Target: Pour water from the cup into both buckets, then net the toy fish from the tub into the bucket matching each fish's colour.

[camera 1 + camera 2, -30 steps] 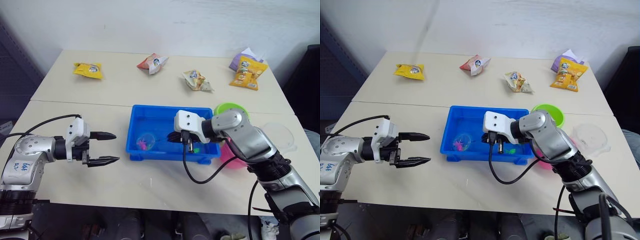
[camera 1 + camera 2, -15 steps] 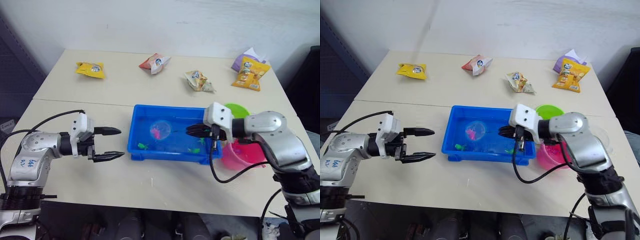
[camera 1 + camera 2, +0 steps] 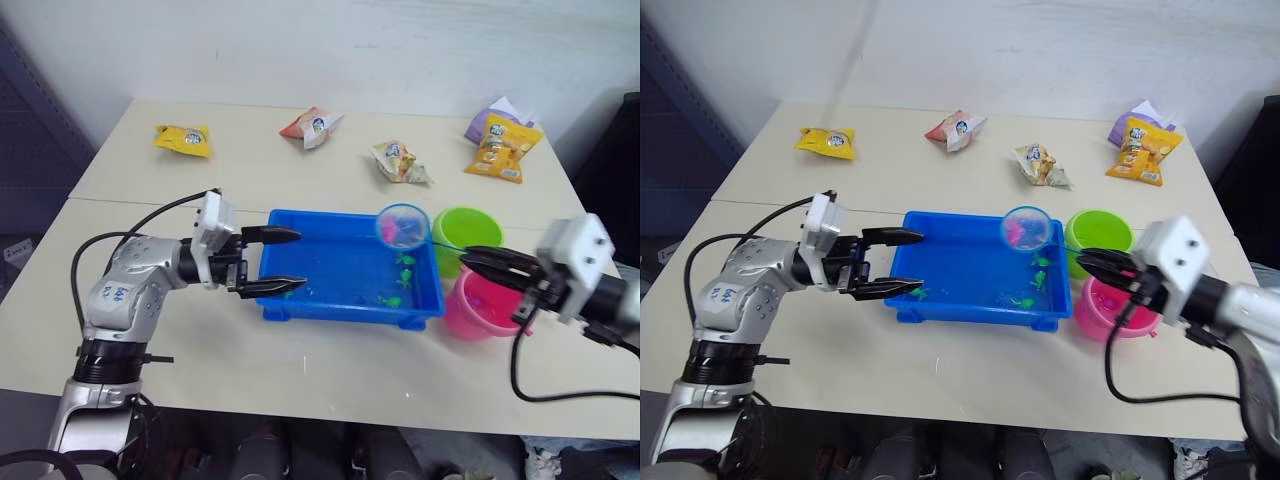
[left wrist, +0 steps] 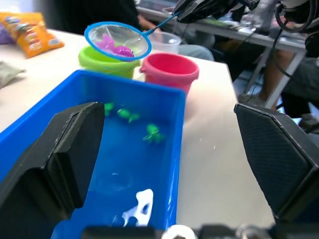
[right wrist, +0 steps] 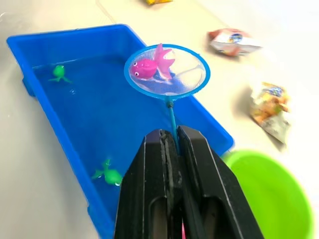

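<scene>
Pink fish (image 5: 144,67) sits in the net (image 5: 167,70), held out ahead of your right claw (image 5: 171,137), which pinches the handle. Tilt it before reaching the pink bucket (image 3: 483,305) below the claw and the fish could drop into the tub (image 3: 330,310). Left claw (image 3: 276,261) gapes empty.

Net (image 3: 403,225) above tub's (image 3: 330,305) right end

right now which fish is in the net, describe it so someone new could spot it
Start at the blue tub in the middle of the table, then go to its far corner beside the lime green bucket. There the right end effector holds the net by its thin handle, and in the hoop lies a magenta-pink fish. The fish left in the tub look green.
</scene>
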Available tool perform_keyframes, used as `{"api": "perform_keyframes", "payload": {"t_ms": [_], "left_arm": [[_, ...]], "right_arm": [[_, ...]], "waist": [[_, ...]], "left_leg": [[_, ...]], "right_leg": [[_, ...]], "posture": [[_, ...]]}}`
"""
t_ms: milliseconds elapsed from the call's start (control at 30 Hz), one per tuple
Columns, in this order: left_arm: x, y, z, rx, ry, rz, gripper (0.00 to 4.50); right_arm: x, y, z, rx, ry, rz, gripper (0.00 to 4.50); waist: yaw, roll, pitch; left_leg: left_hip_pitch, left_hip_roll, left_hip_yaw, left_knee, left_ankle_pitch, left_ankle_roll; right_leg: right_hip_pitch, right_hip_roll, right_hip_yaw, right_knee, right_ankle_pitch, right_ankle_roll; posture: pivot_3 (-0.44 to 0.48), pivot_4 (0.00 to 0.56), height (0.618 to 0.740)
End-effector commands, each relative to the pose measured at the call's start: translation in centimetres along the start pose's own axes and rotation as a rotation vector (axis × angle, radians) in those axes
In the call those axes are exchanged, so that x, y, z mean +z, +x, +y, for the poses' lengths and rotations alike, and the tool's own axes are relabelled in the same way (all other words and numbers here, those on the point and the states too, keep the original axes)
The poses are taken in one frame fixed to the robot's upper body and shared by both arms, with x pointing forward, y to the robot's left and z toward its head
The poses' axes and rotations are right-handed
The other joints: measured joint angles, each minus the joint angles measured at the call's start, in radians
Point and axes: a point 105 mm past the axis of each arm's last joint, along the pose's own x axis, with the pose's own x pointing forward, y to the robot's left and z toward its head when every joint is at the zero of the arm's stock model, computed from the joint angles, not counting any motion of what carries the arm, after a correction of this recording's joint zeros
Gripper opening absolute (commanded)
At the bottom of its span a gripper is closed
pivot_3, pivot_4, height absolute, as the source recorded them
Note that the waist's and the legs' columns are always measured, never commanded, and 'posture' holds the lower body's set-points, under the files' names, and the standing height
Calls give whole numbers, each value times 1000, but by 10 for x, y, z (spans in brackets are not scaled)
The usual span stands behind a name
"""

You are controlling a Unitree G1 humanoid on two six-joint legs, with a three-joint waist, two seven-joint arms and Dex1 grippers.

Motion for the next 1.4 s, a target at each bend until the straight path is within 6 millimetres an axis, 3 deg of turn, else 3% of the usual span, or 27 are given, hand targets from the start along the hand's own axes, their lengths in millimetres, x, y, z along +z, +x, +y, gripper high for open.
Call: {"api": "perform_keyframes", "payload": {"t_ms": [33, 267, 433, 533, 667, 833, 967, 1167, 1267, 1400], "left_arm": [[4, 4, -1, -52, 11, -12, 4478], [2, 19, 5, -116, 22, -25, 4478], [-1, 22, 6, -127, 28, -22, 4478], [-4, 19, 6, -115, 28, -12, 4478], [-6, 17, 7, -102, 28, -11, 4478], [-7, 17, 5, -94, 21, -15, 4478], [-8, 17, 3, -87, 14, -19, 4478], [-9, 18, 3, -86, 12, -22, 4478], [-8, 20, 4, -94, 15, -27, 4478], [-8, 23, 4, -102, 13, -29, 4478]], "right_arm": [[7, -32, -3, -134, -41, 3, 0], [-26, -78, -6, -332, -47, 151, 0], [-52, -100, -3, -416, -290, 262, 0], [-55, -103, -4, -460, -440, 262, 0], [-68, -94, 12, -324, -697, 309, 0], [-77, -93, 16, -324, -950, 363, 0], [-80, -102, 17, -359, -1113, 407, 0], [-83, -112, 21, -353, -1276, 424, 0], [-91, -120, 15, -390, -1282, 451, 0], [-102, -116, 15, -403, -1281, 449, 0]], "waist": [[5, 0, 0], [11, 0, 0], [7, 1, 0], [6, 1, 0], [6, 1, -1], [7, 1, -1], [7, 1, -1], [5, 1, -1], [4, 1, -1], [5, 1, -1]], "left_leg": [[0, 0, 0, 0, 0, 0], [5, 0, -1, 1, 0, 1], [6, -1, -1, 0, 0, 0], [7, -1, 0, 0, 0, 0], [9, -1, 0, 0, 0, -1], [9, -1, 0, -1, 0, -1], [12, -1, 0, -1, 0, -3], [15, 0, 1, -2, -1, -4], [16, 0, 2, -3, -1, -4], [16, 0, 2, -3, -1, -5]], "right_leg": [[0, 0, 0, 0, 0, 0], [7, 0, -1, -3, 0, 1], [7, 1, 0, -4, 0, 1], [7, 1, 1, -3, 0, 1], [9, 1, 1, -3, 0, 1], [10, 0, 1, -4, 0, 1], [12, 1, 1, -4, 0, 1], [14, 1, 2, -4, -1, 0], [14, 1, 3, -4, -1, -1], [14, 1, 3, -4, -1, -1]], "posture": [[0, 150, 738], [0, 150, 738], [0, 150, 738], [0, 150, 738], [0, 150, 738], [0, 150, 738], [0, 150, 738], [0, 150, 738], [0, 150, 738], [0, 150, 738]]}}
